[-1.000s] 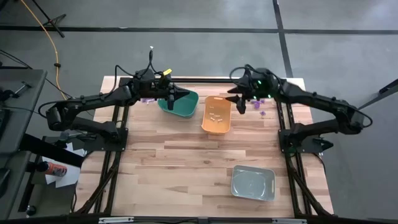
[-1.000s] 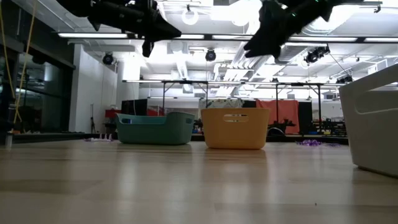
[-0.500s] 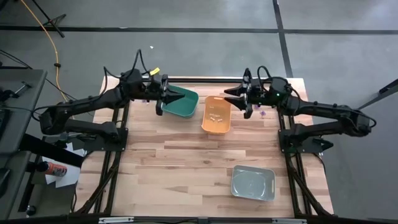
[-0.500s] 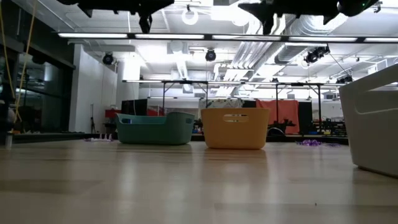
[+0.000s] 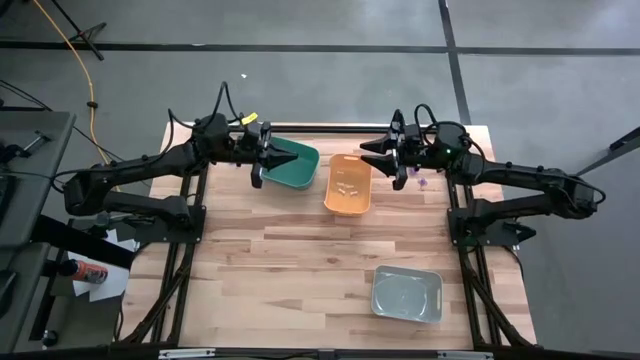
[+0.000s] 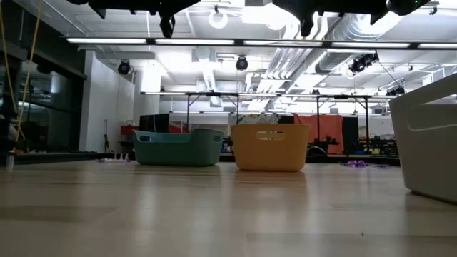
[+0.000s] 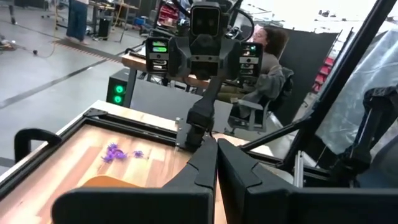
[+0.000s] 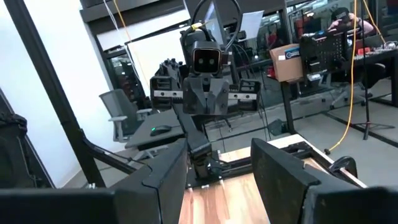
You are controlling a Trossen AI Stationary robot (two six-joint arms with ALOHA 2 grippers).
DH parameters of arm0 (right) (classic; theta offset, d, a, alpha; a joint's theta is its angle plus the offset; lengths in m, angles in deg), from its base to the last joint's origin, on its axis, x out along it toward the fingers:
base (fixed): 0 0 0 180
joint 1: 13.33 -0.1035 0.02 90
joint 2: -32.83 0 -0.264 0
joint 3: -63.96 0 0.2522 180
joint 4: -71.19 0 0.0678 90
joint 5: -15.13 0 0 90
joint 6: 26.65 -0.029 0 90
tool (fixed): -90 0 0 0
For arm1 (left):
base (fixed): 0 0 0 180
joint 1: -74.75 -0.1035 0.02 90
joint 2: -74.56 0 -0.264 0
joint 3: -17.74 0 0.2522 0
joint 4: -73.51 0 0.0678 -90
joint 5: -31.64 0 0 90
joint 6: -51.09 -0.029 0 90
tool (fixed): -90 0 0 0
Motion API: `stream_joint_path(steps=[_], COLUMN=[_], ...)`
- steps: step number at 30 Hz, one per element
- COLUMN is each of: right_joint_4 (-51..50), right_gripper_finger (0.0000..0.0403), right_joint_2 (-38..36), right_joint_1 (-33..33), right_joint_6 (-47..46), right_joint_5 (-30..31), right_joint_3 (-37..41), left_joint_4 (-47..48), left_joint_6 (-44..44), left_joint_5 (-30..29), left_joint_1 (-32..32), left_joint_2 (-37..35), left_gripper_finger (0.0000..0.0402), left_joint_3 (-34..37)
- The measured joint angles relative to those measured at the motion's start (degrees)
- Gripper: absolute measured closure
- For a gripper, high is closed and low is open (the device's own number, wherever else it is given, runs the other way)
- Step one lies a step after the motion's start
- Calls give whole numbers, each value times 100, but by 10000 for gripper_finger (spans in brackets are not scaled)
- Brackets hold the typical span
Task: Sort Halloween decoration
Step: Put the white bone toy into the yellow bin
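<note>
High view shows the wooden tabletop [image 5: 300, 250] with three bins on it: a green bin [image 5: 291, 168] and an orange bin [image 5: 348, 185] side by side near the far edge, and a grey bin [image 5: 406, 294] well apart from them near the front right. The Halloween decoration shows as tiny loose trinkets. A small cluster of purple trinkets [image 5: 421, 182] lies on the bare wood just right of the orange bin, under the right arm; in the left wrist view the same purple pieces [image 7: 118, 152] look like little frilly shapes scattered close together, and in the low view they are a thin purple smear [image 6: 355, 163] on the tabletop to the right of the orange bin. A few whitish trinkets [image 5: 347, 186] lie inside the orange bin, too small to make out their form. The left end effector [image 5: 272, 161] hangs over the near-left rim of the green bin, its fingers pressed together and holding nothing. The right end effector [image 5: 378, 158] hangs over the right rim of the orange bin, its fingers [image 8: 283, 171] standing partly open with nothing between them. Both end effectors are raised off the tabletop and point toward each other.
</note>
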Motion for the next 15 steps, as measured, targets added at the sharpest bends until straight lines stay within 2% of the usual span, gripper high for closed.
stream_joint_path(steps=[3,7,10,15], right_joint_4=[-20,-137,-302,-508], right_gripper_finger=[231,231,231,231], right_joint_2=[0,0,2,4], right_joint_1=[0,0,0,0], right_joint_6=[8,11,11,9], right_joint_5=[0,2,4,4], right_joint_3=[-2,-4,-4,-4], left_joint_4=[-6,306,1236,3430], left_joint_6=[202,330,13,-298], left_joint_5=[-58,-875,-1512,-2404], left_joint_1=[0,-150,-515,-1356], left_joint_2=[0,2,0,148], left_gripper_finger=[401,389,363,304], left_joint_3=[0,-122,-550,-1155])
